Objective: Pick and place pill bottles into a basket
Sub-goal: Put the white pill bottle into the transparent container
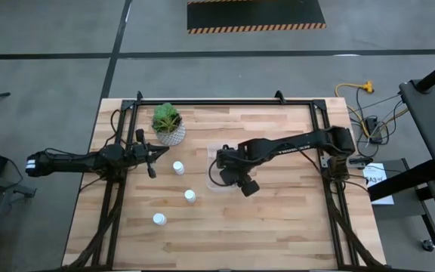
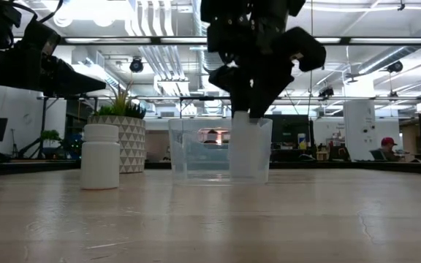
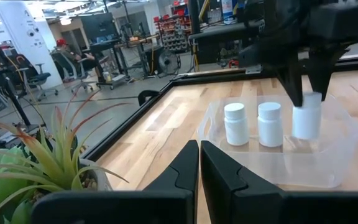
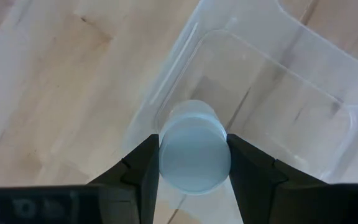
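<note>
The clear basket [image 3: 337, 140] stands mid-table [image 1: 219, 180], and two white pill bottles [image 3: 235, 123] [image 3: 270, 123] stand upright inside it. My right gripper [image 4: 194, 149] reaches down from above the basket [image 4: 278, 81], shut on a third bottle [image 3: 306, 118] that is down between the basket walls. Three more bottles [image 1: 178, 168] [image 1: 190, 196] [image 1: 158, 219] stand on the wood to the basket's left. My left gripper [image 3: 199, 163] waits shut and level at the table's left side [image 1: 151, 157], beside the potted plant. My right gripper pinches the bottle's top, at the cap's two sides [image 4: 166, 158], between its two fingers [image 3: 294, 93]. The fingers point steeply down from above. The bottle [image 2: 248, 150] hangs upright inside the basket. Whether its base touches the basket floor cannot be told.
A green plant in a white patterned pot [image 1: 168, 125] stands at the far left, close to my left gripper. A black frame [image 1: 225, 100] runs along the table's edges. Bare wood lies at the near side and right of the basket.
</note>
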You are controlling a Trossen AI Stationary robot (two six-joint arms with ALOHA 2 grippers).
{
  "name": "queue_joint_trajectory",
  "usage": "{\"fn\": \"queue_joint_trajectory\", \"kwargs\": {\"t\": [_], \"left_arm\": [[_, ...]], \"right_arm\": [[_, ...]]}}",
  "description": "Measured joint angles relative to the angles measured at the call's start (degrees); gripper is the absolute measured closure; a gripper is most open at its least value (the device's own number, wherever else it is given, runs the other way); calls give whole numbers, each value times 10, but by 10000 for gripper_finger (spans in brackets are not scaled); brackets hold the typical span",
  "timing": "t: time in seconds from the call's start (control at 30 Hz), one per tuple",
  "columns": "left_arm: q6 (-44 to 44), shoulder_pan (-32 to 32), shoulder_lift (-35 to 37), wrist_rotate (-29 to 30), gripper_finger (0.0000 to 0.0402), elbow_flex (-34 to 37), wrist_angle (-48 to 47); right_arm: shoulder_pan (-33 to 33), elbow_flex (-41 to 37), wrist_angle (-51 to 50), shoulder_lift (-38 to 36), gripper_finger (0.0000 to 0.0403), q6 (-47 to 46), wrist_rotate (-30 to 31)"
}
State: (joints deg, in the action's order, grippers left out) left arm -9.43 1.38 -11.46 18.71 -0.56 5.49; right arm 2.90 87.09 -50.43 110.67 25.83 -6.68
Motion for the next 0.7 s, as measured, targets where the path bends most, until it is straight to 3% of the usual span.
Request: {"fn": "queue_joint_trajectory", "kwargs": {"t": [0.57,0.7], "left_arm": [[0,0,-3,0,402,0,0],[0,0,-3,0,402,0,0]], "right_arm": [[-7,15,-5,42,259,3,-17],[-7,19,-5,43,217,3,-12]]}}
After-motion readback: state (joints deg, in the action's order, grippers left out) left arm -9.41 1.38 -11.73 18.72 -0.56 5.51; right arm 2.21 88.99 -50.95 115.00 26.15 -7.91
